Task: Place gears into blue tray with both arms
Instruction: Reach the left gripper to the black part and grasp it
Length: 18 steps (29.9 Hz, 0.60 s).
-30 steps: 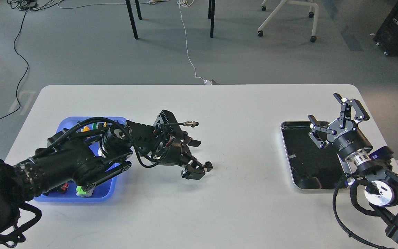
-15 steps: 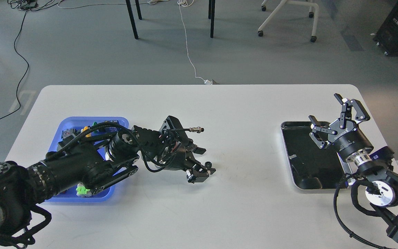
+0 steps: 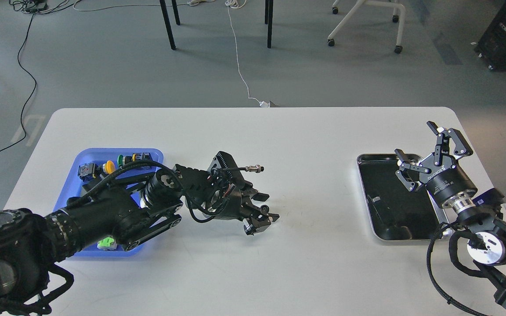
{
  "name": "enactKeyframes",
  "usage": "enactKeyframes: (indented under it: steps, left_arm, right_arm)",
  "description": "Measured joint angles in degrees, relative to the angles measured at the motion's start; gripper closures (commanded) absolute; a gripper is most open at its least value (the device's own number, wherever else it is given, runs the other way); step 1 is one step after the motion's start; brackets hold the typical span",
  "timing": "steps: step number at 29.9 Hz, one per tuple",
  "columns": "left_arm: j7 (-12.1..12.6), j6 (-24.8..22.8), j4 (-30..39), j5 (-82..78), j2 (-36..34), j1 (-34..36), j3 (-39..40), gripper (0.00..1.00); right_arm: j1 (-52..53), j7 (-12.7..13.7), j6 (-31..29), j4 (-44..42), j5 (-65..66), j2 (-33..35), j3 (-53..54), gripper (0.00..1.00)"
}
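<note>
Gears: only one (image 3: 264,208) can be made out, a tiny black toothed wheel on the white table (image 3: 253,131), right at the tips of the left end effector (image 3: 262,213). Its fingers sit close on either side of the gear, but whether they actually grip it I cannot tell. A second gear is not visible. The left arm (image 3: 103,215) reaches across the blue tray (image 3: 87,154), which lies on the table's left part, well apart from the gear. In the tray several push-button switches show: one yellow-capped (image 3: 110,166), one green-capped (image 3: 121,159), one bright green (image 3: 106,242) near the front rim, plus dark ones too small to count. On the far right, the right end effector (image 3: 428,151) hovers over the back right corner of a silver-rimmed black tray (image 3: 369,210), fingers spread wide and holding nothing.
</note>
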<state>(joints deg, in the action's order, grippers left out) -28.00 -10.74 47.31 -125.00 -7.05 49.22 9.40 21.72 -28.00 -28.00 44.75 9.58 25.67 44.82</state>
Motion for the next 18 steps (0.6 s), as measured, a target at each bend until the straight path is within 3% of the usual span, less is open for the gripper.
enactKeyframes:
  steps: [4,9,18]
  left_arm:
    - [0.0,0.8,-0.3,0.0,-0.1,0.0,-1.2,0.76]
    - [0.0,1.2,-0.6,0.0,-0.1,0.0,-1.4,0.85]
    - [0.0,2.7,0.2,0.0,-1.2,0.6,-1.0,0.85]
  right_arm:
    - [-0.1,0.0,0.0,0.0,0.0,0.0,0.0,0.02]
    - [-0.1,0.0,0.0,0.0,0.0,0.0,0.0,0.02]
    - [-0.1,0.0,0.0,0.0,0.0,0.0,0.1,0.02]
